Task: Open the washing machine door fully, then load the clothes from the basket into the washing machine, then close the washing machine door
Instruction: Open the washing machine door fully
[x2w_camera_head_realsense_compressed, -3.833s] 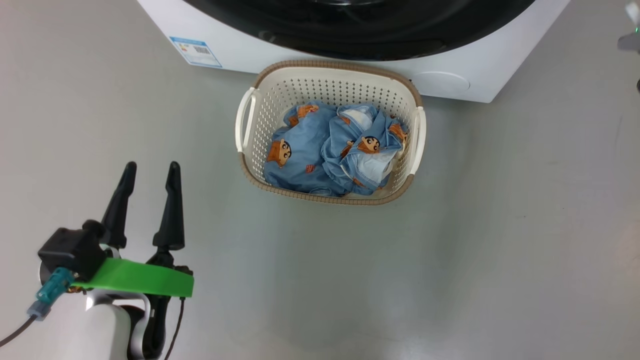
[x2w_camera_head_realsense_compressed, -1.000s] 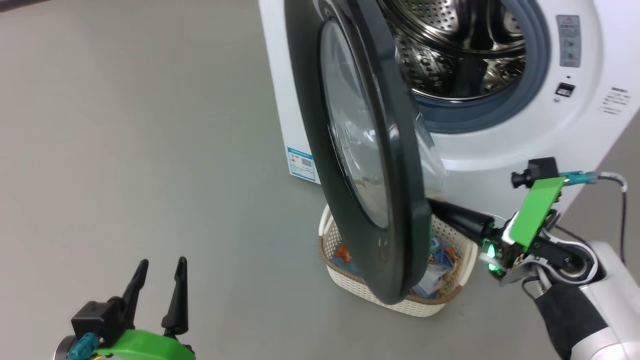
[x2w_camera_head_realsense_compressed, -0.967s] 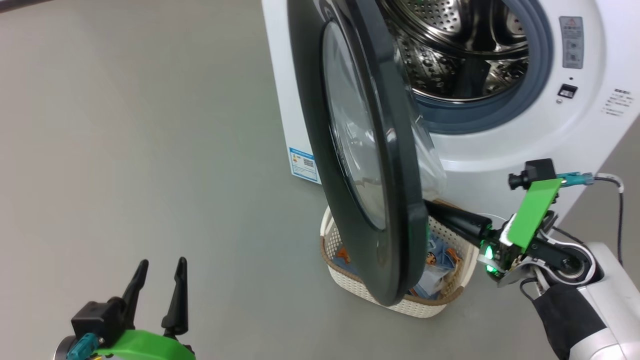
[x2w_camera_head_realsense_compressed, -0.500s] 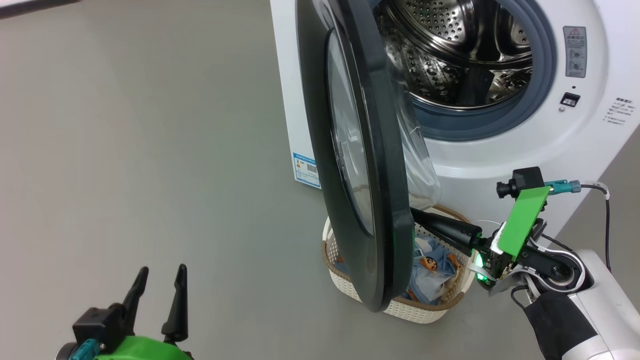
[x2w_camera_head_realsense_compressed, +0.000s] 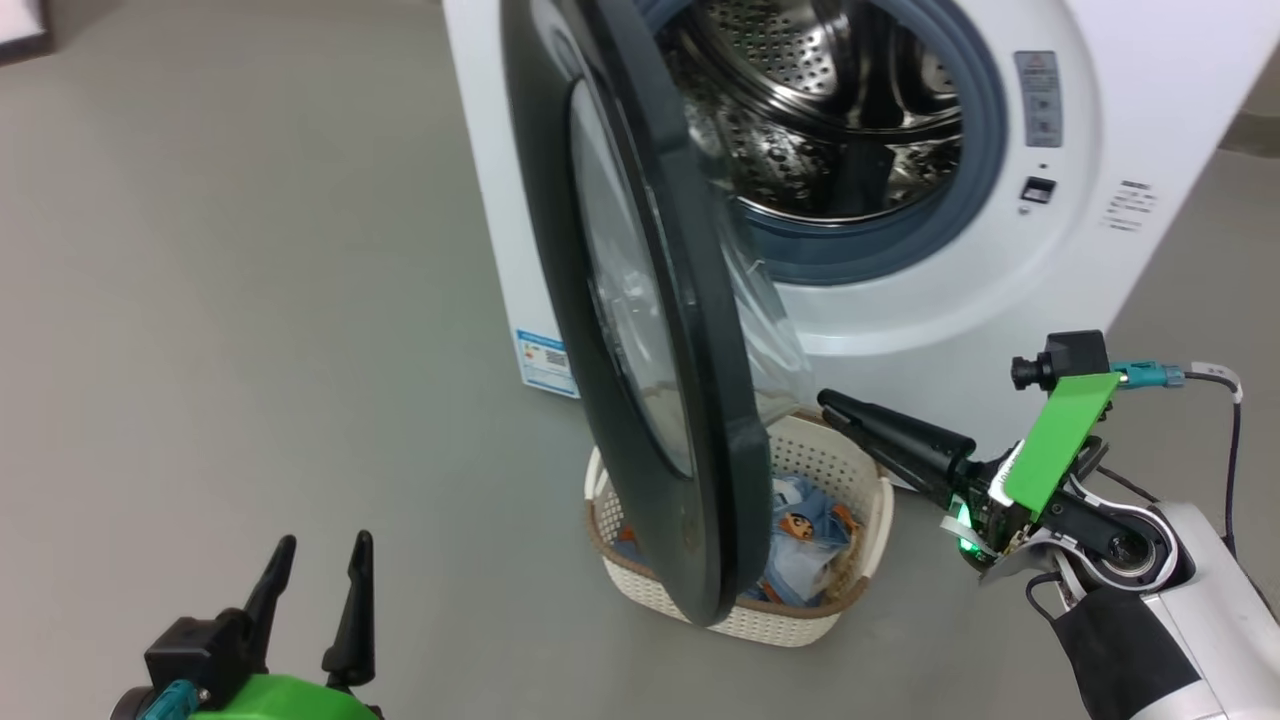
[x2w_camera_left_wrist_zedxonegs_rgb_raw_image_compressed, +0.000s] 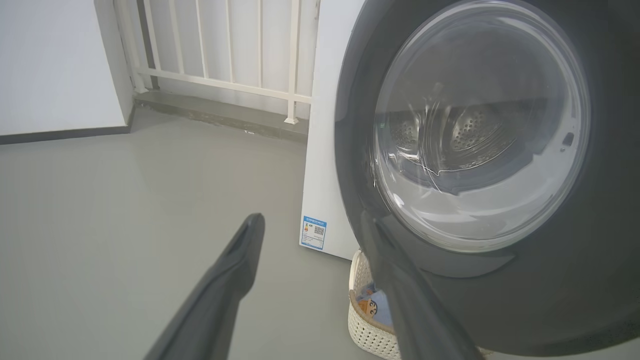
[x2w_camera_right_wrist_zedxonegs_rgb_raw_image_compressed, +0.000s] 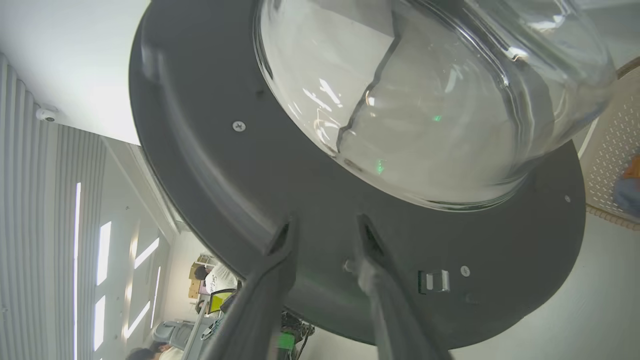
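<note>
while the washing machine door (x2w_camera_head_realsense_compressed: 620, 300) hangs partly open, the basket (x2w_camera_head_realsense_compressed: 740, 615) of clothes (x2w_camera_head_realsense_compressed: 800, 525) sits by its bottom edge. right fingers (x2w_camera_right_wrist_zedxonegs_rgb_raw_image_compressed: 272, 280) slightly parted, empty, near its inner face; left fingers (x2w_camera_head_realsense_compressed: 352, 610) wide, empty.

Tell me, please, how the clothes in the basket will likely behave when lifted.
The clothes lie crumpled, so they are probably floppy and would drape from a pinch. The thin-looking fabric suggests little weight. Bunched together in the basket, several pieces may come up at once.

Glossy black door (x2w_camera_head_realsense_compressed: 700, 340), shiny steel drum (x2w_camera_head_realsense_compressed: 800, 100), perforated plastic basket (x2w_camera_head_realsense_compressed: 770, 620)
</note>
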